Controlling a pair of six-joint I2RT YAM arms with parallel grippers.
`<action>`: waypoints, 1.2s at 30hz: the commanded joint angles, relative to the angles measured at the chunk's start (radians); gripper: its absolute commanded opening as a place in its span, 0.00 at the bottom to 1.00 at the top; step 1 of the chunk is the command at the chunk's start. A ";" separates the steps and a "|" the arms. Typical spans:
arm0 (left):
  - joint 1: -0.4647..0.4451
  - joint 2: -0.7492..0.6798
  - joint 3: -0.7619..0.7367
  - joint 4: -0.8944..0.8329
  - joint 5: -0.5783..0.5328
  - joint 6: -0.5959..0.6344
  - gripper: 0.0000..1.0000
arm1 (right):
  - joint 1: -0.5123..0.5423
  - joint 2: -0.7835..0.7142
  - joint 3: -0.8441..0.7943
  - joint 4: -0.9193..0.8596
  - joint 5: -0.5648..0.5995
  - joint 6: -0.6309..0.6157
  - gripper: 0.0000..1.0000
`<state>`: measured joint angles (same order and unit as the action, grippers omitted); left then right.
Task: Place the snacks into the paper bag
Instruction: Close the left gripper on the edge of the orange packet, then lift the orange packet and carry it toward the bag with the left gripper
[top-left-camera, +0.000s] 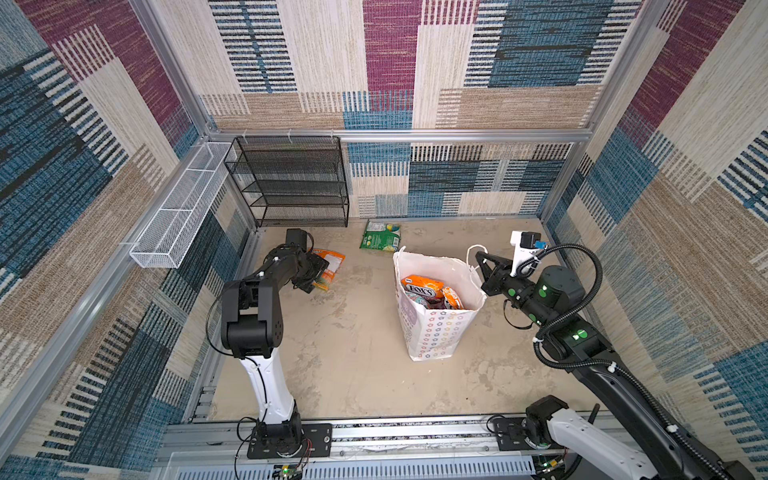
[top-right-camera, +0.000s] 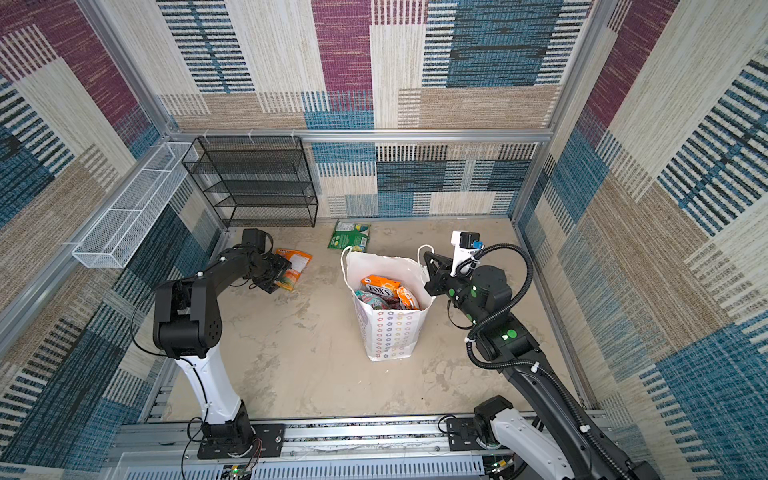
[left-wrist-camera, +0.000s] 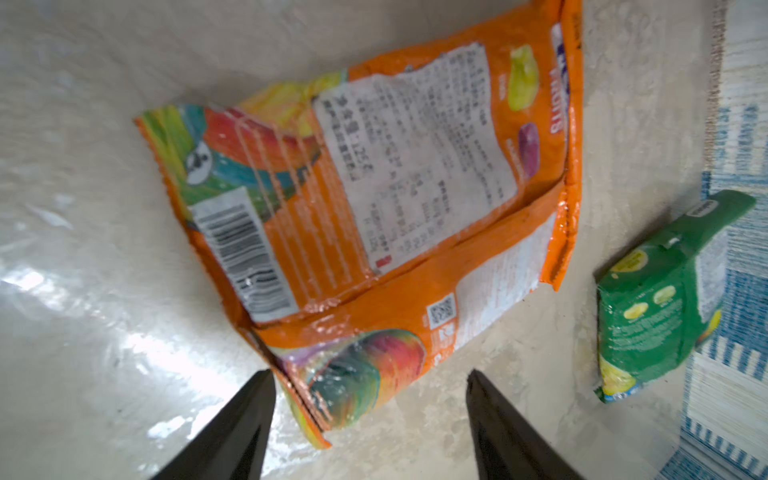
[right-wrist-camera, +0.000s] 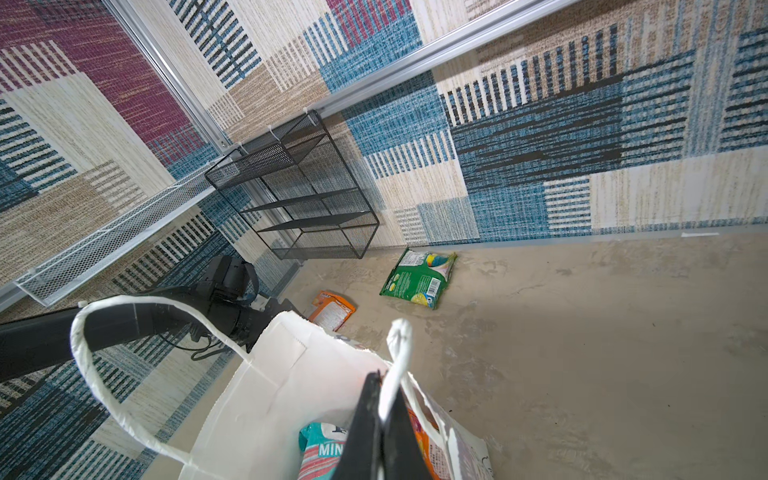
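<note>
Left gripper (left-wrist-camera: 369, 374) jaws apart, straddling the orange packet (left-wrist-camera: 374, 187) corner on the floor (left-wrist-camera: 83, 208); contact unclear. Right gripper (right-wrist-camera: 384, 390) clamped on the bag (top-left-camera: 432, 328) handle (right-wrist-camera: 399, 345). Green packet (top-left-camera: 380, 236) lies apart.

Both top views look steeply down on the whole tabletop (top-left-camera: 353, 332); each wrist view, much nearer, shows the orange packet (left-wrist-camera: 374, 187).

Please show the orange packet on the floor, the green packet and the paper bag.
orange packet (left-wrist-camera: 415, 166): left wrist view, white label.
green packet (top-left-camera: 380, 237): a top view, middle.
paper bag (top-left-camera: 436, 332): a top view, printed front.
</note>
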<state>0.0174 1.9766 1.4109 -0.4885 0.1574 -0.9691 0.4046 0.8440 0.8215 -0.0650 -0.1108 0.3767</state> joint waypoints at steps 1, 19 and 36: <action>0.000 0.012 0.007 -0.039 -0.032 0.020 0.75 | 0.001 0.008 -0.004 0.028 0.017 -0.006 0.00; 0.001 0.122 0.088 -0.151 -0.078 0.073 0.40 | 0.001 -0.012 -0.007 0.022 0.041 -0.013 0.00; 0.001 -0.126 -0.145 -0.055 -0.059 0.104 0.10 | 0.001 -0.022 -0.008 0.011 0.046 -0.014 0.00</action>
<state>0.0181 1.8965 1.3087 -0.5468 0.1074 -0.8867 0.4046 0.8227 0.8131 -0.0662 -0.0746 0.3687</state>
